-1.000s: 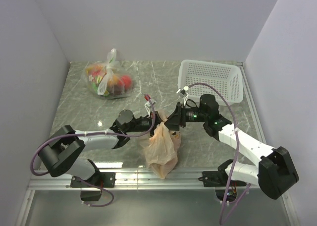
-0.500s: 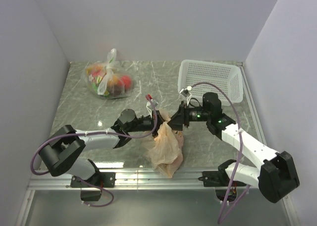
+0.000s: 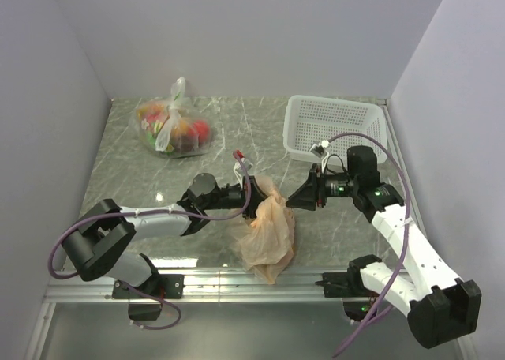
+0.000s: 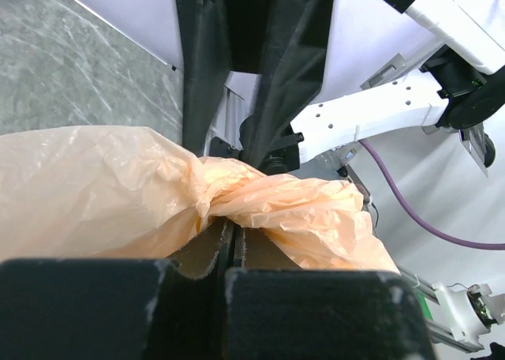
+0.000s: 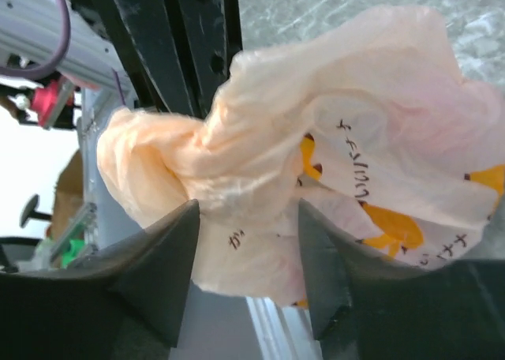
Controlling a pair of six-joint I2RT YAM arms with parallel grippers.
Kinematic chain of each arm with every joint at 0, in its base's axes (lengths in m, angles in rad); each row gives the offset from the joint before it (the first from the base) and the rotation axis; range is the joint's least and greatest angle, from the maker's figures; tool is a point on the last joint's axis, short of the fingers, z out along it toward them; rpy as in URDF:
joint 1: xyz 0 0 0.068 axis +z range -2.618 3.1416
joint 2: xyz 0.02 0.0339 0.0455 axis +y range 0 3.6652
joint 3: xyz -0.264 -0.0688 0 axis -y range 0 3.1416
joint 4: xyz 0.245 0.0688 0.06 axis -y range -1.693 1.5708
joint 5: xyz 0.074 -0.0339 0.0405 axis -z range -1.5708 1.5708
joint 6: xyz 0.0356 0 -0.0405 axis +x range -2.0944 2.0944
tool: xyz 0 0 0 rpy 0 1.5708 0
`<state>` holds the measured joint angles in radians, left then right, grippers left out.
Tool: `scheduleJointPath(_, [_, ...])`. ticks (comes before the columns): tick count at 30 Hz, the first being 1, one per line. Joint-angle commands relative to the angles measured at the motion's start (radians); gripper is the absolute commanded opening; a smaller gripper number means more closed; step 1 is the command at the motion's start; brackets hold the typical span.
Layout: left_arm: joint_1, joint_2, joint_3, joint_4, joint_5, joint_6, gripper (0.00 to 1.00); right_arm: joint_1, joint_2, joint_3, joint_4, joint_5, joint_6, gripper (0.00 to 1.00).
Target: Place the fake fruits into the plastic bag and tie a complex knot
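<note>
The peach-orange plastic bag (image 3: 268, 234) hangs crumpled above the table's front part, its top twisted into a bunch. My left gripper (image 3: 252, 196) is shut on that twisted neck; in the left wrist view the plastic bag (image 4: 95, 186) bulges out just past the closed left gripper (image 4: 231, 226). My right gripper (image 3: 293, 203) sits to the right of the bag, jaws apart. In the right wrist view the printed plastic bag (image 5: 355, 99) hangs just beyond the right gripper (image 5: 248, 208). The fake fruits show through the clear bag at the back left.
A clear bag of mixed fruits (image 3: 170, 127) with white handles lies at the back left. A white perforated basket (image 3: 335, 127) stands at the back right. Grey walls close in both sides and the back.
My right gripper has drawn back to the right, away from the bag's neck, and its jaws have narrowed. The bag's top has shifted slightly right. The left gripper has held its grip.
</note>
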<state>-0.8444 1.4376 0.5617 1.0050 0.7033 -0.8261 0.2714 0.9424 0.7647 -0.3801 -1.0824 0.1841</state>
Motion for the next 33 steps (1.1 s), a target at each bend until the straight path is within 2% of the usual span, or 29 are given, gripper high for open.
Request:
scheduleJointPath(1, [-0.007, 0.010, 0.043, 0.057, 0.027, -0.004, 0.00, -0.014, -0.028, -0.007, -0.001, -0.060, 0.016, 0.38])
scheduleJointPath(3, [-0.007, 0.017, 0.049, 0.070, 0.036, -0.014, 0.00, -0.005, -0.033, -0.057, 0.084, -0.068, 0.076, 0.36])
scheduleJointPath(5, [-0.007, 0.018, 0.056, 0.069, 0.039, -0.011, 0.00, 0.006, -0.031, -0.079, 0.172, -0.054, 0.142, 0.38])
scheduleJointPath(9, [-0.010, 0.030, 0.058, 0.080, 0.044, -0.015, 0.00, 0.061, 0.001, -0.099, 0.345, -0.045, 0.279, 0.50])
scheduleJointPath(13, [-0.015, 0.035, 0.060, 0.078, 0.044, -0.007, 0.00, 0.121, 0.018, -0.107, 0.495, -0.036, 0.401, 0.57])
scheduleJointPath(20, [-0.039, 0.055, 0.067, 0.147, 0.006, -0.011, 0.01, 0.212, 0.059, -0.149, 0.644, 0.035, 0.534, 0.73])
scheduleJointPath(22, [-0.044, 0.060, 0.072, 0.167, -0.010, -0.011, 0.05, 0.224, 0.062, -0.188, 0.713, 0.058, 0.593, 0.74])
scheduleJointPath(27, [-0.045, 0.050, 0.052, 0.161, -0.109, -0.011, 0.07, 0.226, 0.067, -0.231, 0.750, 0.095, 0.644, 0.78])
scheduleJointPath(31, [-0.061, 0.066, 0.050, 0.219, -0.122, -0.099, 0.10, 0.227, 0.091, -0.254, 0.884, 0.105, 0.727, 0.78])
scheduleJointPath(33, [-0.085, 0.064, 0.050, 0.218, -0.123, -0.113, 0.10, 0.226, 0.108, -0.245, 0.891, 0.111, 0.720, 0.79])
